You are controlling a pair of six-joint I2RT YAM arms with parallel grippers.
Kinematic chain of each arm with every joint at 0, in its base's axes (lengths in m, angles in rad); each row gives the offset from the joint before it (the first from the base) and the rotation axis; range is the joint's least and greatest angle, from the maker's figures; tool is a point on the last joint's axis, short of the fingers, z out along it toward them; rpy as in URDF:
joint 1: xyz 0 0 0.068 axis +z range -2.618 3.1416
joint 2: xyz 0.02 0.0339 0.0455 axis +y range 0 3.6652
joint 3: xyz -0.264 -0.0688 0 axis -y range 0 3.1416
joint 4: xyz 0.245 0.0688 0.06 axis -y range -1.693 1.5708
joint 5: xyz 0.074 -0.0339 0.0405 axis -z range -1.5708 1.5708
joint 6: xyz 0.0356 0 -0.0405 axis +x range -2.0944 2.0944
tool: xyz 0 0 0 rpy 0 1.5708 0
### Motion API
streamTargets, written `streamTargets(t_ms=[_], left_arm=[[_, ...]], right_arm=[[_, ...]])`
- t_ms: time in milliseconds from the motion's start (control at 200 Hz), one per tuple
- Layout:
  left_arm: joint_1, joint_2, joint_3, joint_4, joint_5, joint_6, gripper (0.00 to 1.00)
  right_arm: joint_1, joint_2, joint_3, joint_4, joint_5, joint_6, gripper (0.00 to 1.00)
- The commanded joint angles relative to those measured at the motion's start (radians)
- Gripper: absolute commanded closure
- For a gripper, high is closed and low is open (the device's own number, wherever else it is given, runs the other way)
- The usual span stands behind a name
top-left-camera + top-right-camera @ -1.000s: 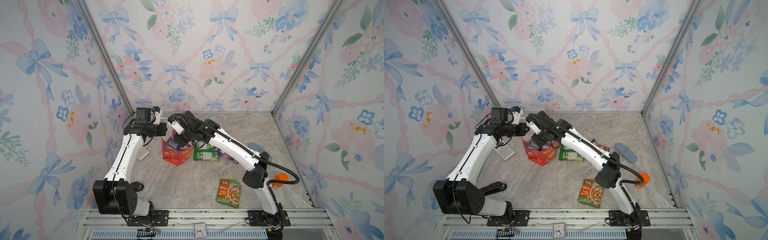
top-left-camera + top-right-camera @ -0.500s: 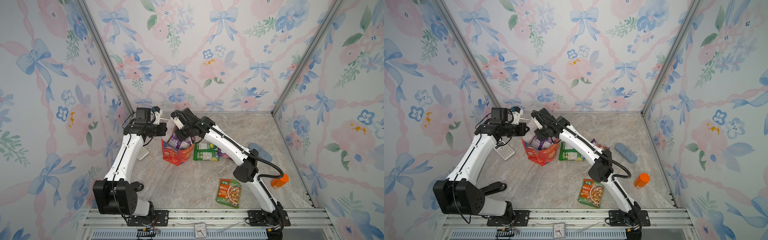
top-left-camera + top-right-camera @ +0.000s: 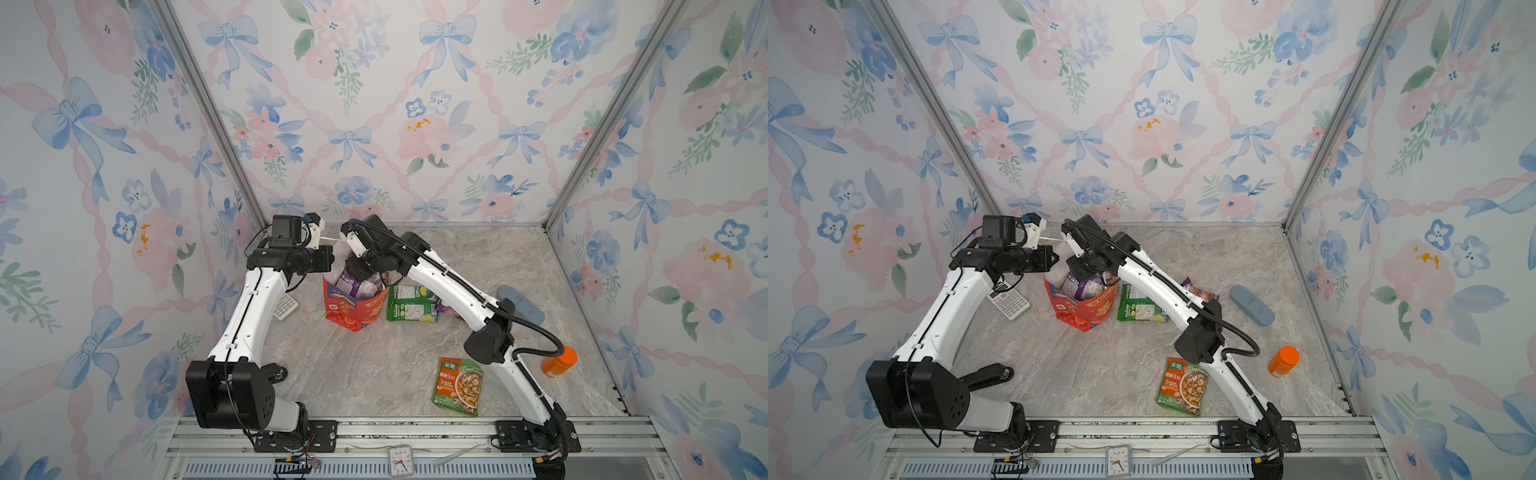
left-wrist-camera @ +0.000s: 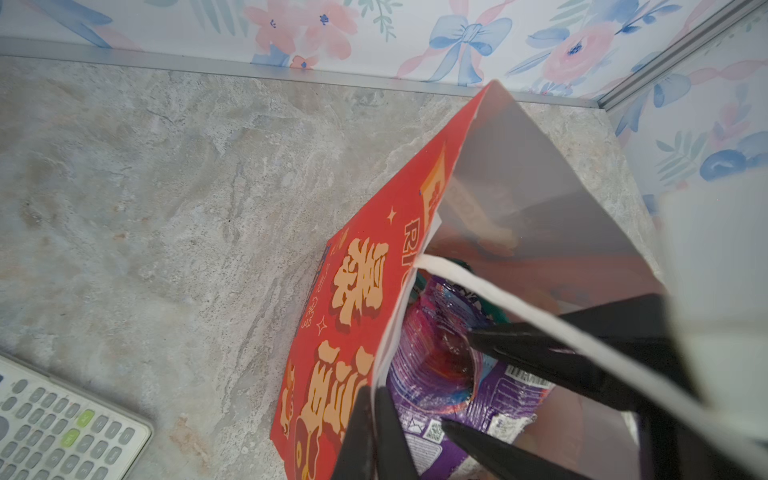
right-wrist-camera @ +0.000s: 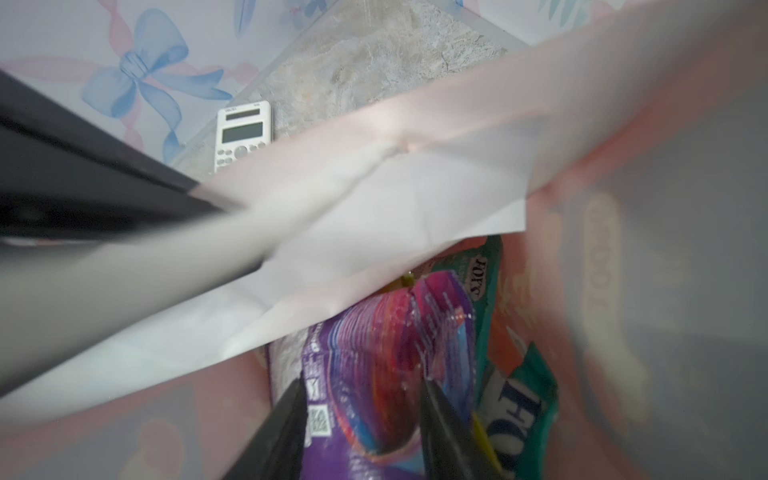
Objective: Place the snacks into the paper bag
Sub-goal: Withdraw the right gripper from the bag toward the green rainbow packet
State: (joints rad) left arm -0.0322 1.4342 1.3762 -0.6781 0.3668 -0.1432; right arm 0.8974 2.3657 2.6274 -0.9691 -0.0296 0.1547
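Now the small red paper bag (image 3: 353, 311) with gold characters stands on the marble-patterned table (image 3: 374, 374), nearer its back and left edges, mouth open. The left pincer (image 4: 374, 390) is clamped on the bag's rim (white paper shows between its black fingers). The right pincer (image 5: 363, 382) reaches into the mouth with jaws apart, a crinkly purple snack packet (image 5: 374, 332) between them and a teal packet (image 5: 515, 407) beside it inside. Outside, a green plastic packet (image 3: 411, 305) lies just beside the bag, and an orange-and-green packet (image 3: 457, 386) near the front edge.
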Motion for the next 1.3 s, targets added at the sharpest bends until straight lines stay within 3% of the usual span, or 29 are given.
streamTargets(t_ms=[0,185,370,550,805,945,1155,1295], left_arm=[[0.009,0.003,-0.021,-0.016,-0.002,0.0,1.0],[0.009,0.001,-0.025,-0.016,0.0,0.0,1.0],[0.011,-0.001,-0.025,-0.017,0.001,0.001,1.0],[0.011,-0.005,-0.023,-0.017,-0.006,-0.003,1.0],[0.014,-0.009,-0.017,-0.014,-0.016,-0.01,1.0],[0.017,-0.006,-0.018,-0.012,-0.011,-0.013,1.0],[0.017,-0.008,-0.02,-0.007,-0.022,-0.021,1.0],[0.017,-0.012,-0.025,-0.008,-0.021,-0.021,1.0]], right_arm=[[-0.005,-0.218,-0.088,0.088,-0.062,0.004,0.41],[-0.006,-0.422,-0.24,0.166,-0.071,0.0,0.19],[-0.026,-0.678,-0.573,0.359,-0.009,0.018,0.0],[-0.13,-0.916,-0.948,0.485,0.053,0.126,0.03],[-0.4,-1.139,-1.486,0.566,-0.027,0.381,0.03],[-0.47,-1.127,-1.663,0.621,-0.104,0.436,0.01],[-0.465,-1.003,-1.758,0.738,-0.246,0.534,0.19],[-0.432,-0.944,-1.793,0.792,-0.246,0.563,0.27]])
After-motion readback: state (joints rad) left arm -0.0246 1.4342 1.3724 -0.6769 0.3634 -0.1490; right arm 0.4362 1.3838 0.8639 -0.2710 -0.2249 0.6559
